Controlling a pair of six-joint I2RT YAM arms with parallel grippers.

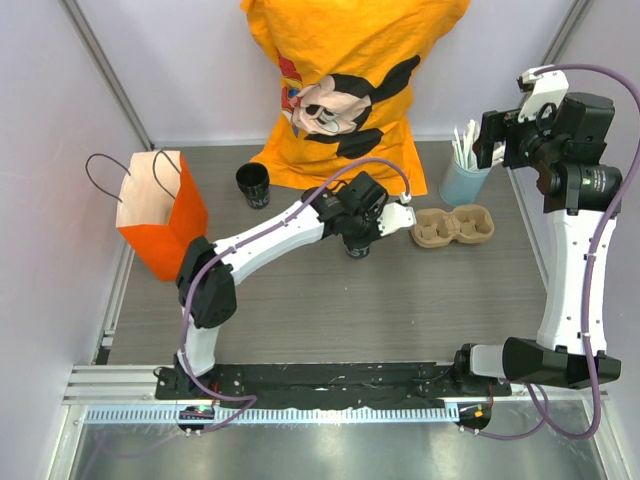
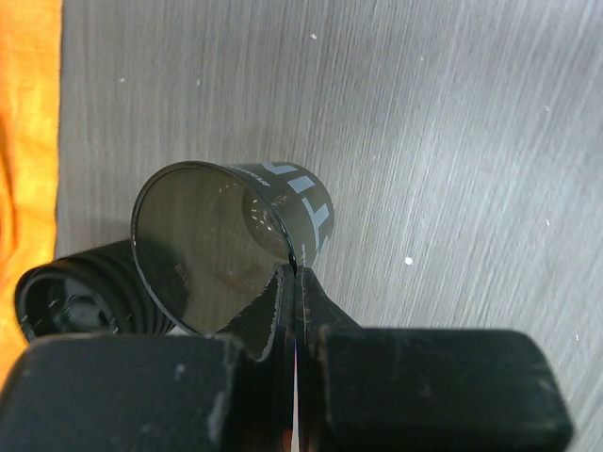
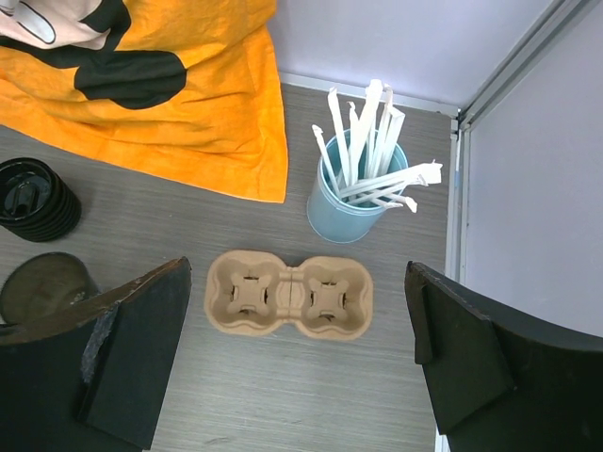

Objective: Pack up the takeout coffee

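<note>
Black takeout coffee (image 2: 203, 245): open-topped, mid-desk (image 1: 400, 310), toward the far edge.
Left claw (image 2: 294, 273): narrow, pinching the takeout coffee by its rim.
Right claw (image 3: 297, 301): wide, above the far right corner.

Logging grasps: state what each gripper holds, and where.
Left gripper pinches the lidless black printed paper cup by its rim; right gripper holds nothing.
</note>
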